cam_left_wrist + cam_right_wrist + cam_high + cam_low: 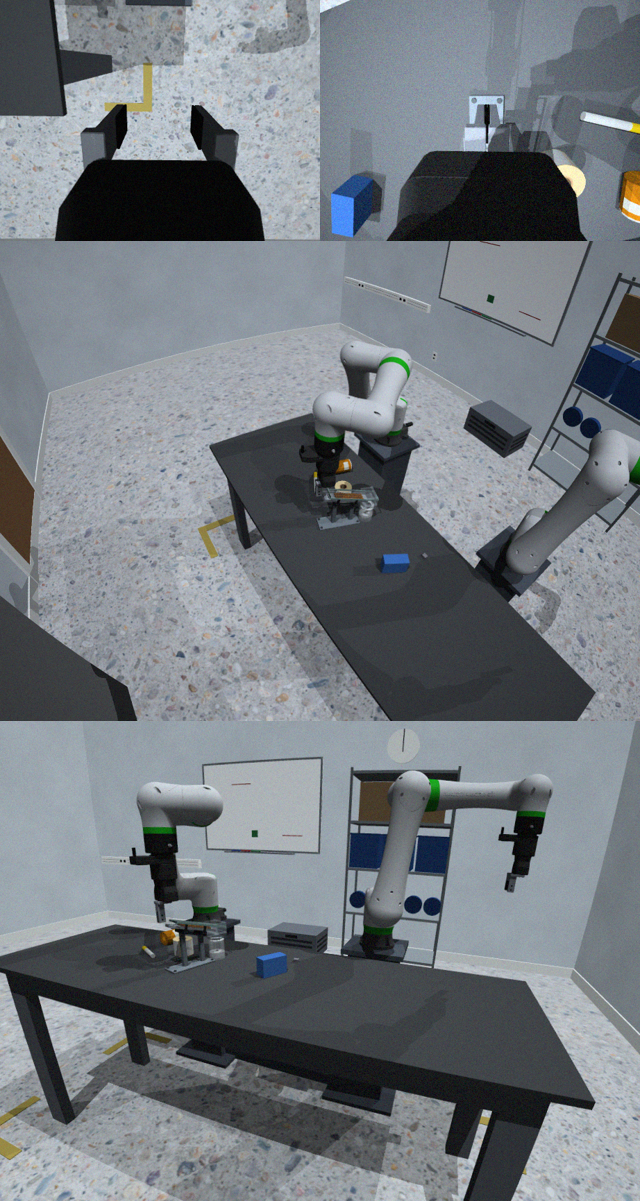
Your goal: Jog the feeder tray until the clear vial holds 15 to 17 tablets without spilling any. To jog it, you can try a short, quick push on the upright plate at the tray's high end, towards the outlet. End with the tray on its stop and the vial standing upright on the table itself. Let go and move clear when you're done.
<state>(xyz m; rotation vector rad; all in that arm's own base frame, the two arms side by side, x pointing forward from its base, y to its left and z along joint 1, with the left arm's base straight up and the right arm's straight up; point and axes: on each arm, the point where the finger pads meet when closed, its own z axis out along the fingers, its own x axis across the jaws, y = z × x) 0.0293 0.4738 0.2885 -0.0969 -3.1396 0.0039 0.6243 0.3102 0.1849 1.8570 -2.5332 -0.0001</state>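
The clear feeder tray (369, 493) (206, 923) is carried on posts above a metal base plate (338, 522) (178, 969) (487, 99); brown-orange tablets are seen in it. Under its outlet end the clear vial (365, 512) (216, 949) is stood upright on the table (439, 623) (361, 1010) (28, 59) (407, 70); its tablets cannot be counted. The right gripper (317, 486) (160, 913) (486, 116) is fully closed on nothing, held down by the tray's other end; whether the tray is touched cannot be told. The left gripper (510, 883) (158, 118) is wide open and empty, well apart from the tray.

The table is dark and matt, crossed by shadows. The speckled floor (155, 447) (258, 1150) (243, 174) is marked with yellow tape (206, 541) (19, 1109) (147, 87). Pale walls are fitted with a whiteboard (516, 277) (263, 803).

One cream roll (337, 484) (179, 949) (580, 181), one orange bottle (344, 466) (166, 937) (631, 195), one white-and-yellow marker (315, 475) (148, 951) (609, 122), one blue block (394, 563) (271, 964) (351, 205) and one small grey piece (425, 554) (296, 959) are counted.

A wall clock (402, 745) is shown only in the exterior view. The left gripper is cut off from the top view.
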